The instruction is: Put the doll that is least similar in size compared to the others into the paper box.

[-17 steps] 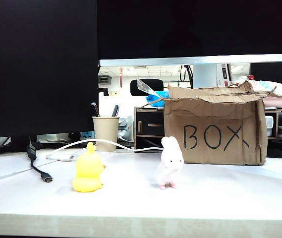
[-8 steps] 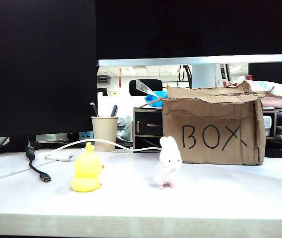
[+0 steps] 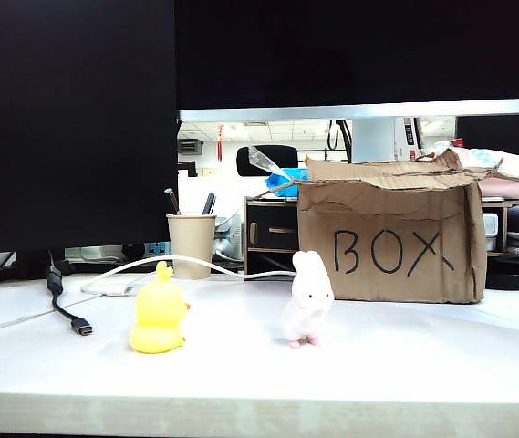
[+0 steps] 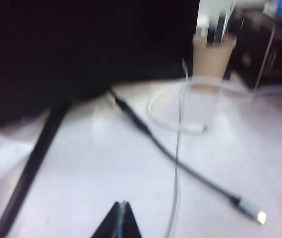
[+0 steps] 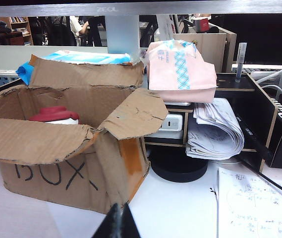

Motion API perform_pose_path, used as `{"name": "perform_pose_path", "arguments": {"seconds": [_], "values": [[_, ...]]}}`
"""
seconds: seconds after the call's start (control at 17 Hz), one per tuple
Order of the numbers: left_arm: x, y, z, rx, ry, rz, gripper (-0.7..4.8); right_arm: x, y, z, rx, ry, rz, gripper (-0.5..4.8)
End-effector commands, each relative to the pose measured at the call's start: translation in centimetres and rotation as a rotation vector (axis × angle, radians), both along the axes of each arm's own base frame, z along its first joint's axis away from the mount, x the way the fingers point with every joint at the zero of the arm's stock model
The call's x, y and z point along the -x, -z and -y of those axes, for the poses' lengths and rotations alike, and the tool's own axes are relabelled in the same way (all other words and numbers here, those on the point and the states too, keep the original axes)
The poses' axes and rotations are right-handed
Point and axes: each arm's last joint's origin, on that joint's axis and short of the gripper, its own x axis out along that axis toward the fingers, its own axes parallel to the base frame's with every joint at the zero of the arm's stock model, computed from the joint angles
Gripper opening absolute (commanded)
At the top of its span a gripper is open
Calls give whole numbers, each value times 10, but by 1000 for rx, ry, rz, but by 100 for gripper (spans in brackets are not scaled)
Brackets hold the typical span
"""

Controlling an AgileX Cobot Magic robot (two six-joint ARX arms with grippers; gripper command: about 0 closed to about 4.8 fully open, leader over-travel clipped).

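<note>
The doll sits inside the paper box, only its dark red lid and a strip of white body showing above the torn front edge. The brown corrugated box stands upright on the surface, open-topped, with "BOX" handwritten in black.

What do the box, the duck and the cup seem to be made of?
Box: brown corrugated cardboard, matte, with torn, ragged edges.
Duck: probably soft plastic or rubber, smooth and evenly yellow.
Cup: likely paper, plain matte beige.
</note>
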Motion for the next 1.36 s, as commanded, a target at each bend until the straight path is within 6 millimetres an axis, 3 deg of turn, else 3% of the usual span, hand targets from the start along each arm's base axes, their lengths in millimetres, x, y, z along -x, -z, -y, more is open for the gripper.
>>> {"name": "perform_pose_path", "arguments": {"seconds": [0.06, 1.36], "values": [[0, -5, 0, 15, 1, 44, -5, 0, 0, 0, -3, 1, 13, -5], [-1, -10, -1, 49, -24, 99, -5, 0, 0, 0, -3, 2, 13, -5]]}}
